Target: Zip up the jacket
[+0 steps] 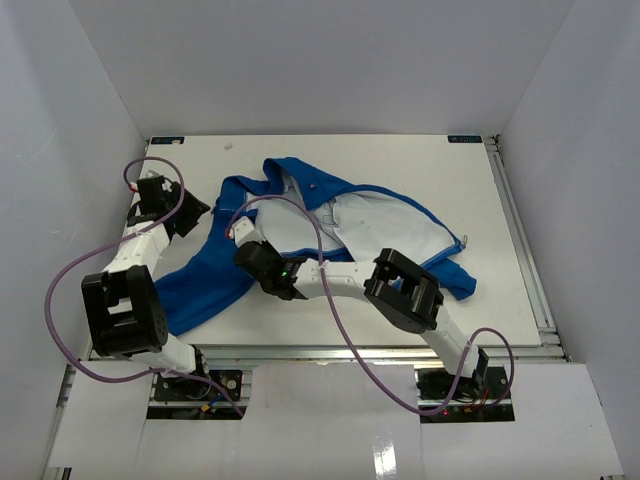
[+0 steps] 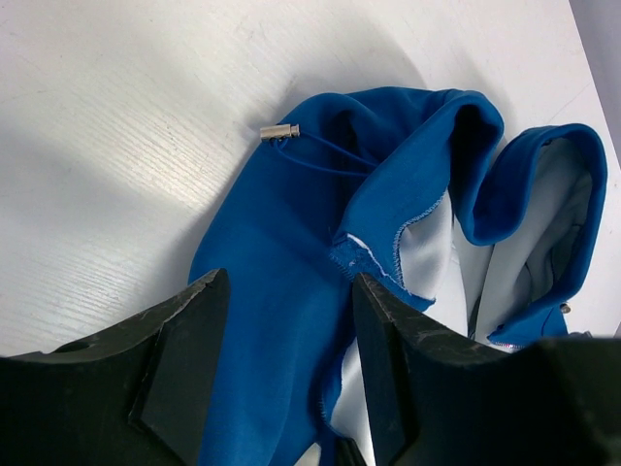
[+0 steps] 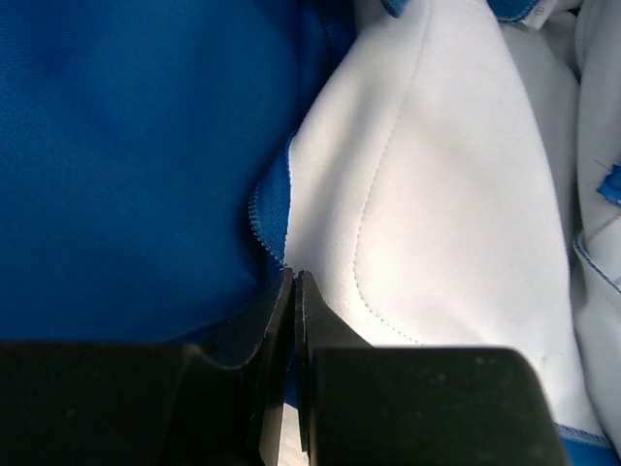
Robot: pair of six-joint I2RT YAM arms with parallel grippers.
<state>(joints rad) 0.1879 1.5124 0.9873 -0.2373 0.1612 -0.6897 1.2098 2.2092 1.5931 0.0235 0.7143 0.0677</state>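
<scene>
The right tool (image 3: 294, 280) is clenched, seemingly pinching the front edge of the jacket (image 3: 126, 155) lying beneath both tools. The left tool (image 2: 288, 282) hangs released. Hold firm and draw the edge flat.

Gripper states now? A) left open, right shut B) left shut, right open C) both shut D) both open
A: the left gripper has its fingers apart over the jacket, and the right gripper has its fingers pressed together at the lining's edge.
</scene>
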